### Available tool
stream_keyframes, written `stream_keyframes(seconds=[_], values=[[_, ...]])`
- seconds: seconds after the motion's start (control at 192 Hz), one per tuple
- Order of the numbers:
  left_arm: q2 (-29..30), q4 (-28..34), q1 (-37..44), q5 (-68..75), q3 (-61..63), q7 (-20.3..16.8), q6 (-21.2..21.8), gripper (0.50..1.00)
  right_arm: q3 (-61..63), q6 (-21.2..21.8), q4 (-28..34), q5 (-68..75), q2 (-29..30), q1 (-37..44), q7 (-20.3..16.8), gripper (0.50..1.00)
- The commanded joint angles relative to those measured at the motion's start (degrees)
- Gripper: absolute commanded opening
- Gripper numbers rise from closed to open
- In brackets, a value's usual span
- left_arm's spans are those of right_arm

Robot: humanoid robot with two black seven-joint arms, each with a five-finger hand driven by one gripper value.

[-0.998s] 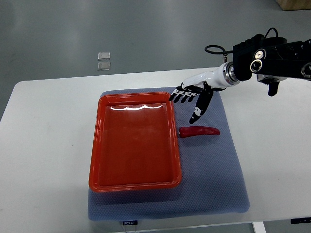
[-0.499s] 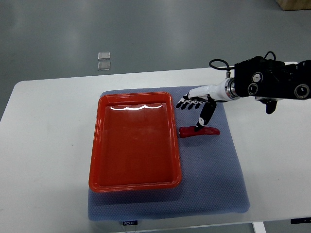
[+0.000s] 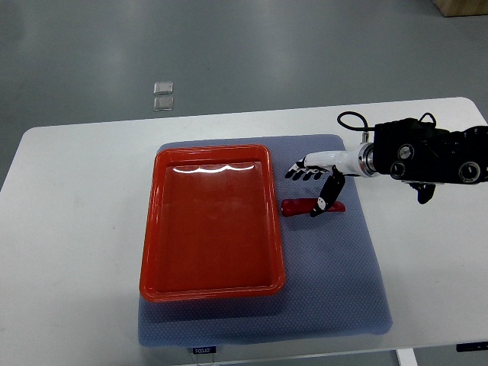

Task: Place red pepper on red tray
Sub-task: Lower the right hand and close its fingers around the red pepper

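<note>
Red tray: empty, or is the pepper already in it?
Empty. The red tray shows only bare floor; the red pepper lies outside it on the blue mat, with the right hand over it.

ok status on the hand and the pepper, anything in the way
Right hand open, thumb over the pepper, no grasp yet. Pepper lies on the mat, just right of the tray. Tray empty, path clear. Left hand out of view.

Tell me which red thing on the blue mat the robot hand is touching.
The small red pepper, under the right robot hand; the big red plastic tray lies untouched.
</note>
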Motion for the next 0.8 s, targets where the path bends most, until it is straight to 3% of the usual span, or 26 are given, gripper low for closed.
stream_keyframes(seconds=[0.0, 0.291, 0.603, 0.702, 0.795], values=[[0.0, 0.0, 0.0, 0.0, 0.0, 0.0, 0.0, 1.0, 0.2, -1.3, 0.0, -1.3, 0.0, -1.5, 0.1, 0.87], [0.0, 0.1, 0.0, 0.0, 0.0, 0.0, 0.0, 1.0, 0.4, -2.2, 0.1, -1.8, 0.0, -2.5, 0.4, 0.762], [0.0, 0.1, 0.1, 0.0, 0.0, 0.0, 0.0, 1.0, 0.6, -2.3, 0.0, -3.5, 0.5, -3.9, 0.5, 0.719], [0.0, 0.1, 0.1, 0.0, 0.1, 0.0, 0.0, 1.0, 0.6, -2.8, 0.0, -4.1, 0.5, -4.1, 0.5, 0.678], [0.0, 0.1, 0.1, 0.0, 0.1, 0.0, 0.0, 1.0, 0.6, -3.6, 0.0, -4.3, 0.7, -4.4, 0.5, 0.582]])
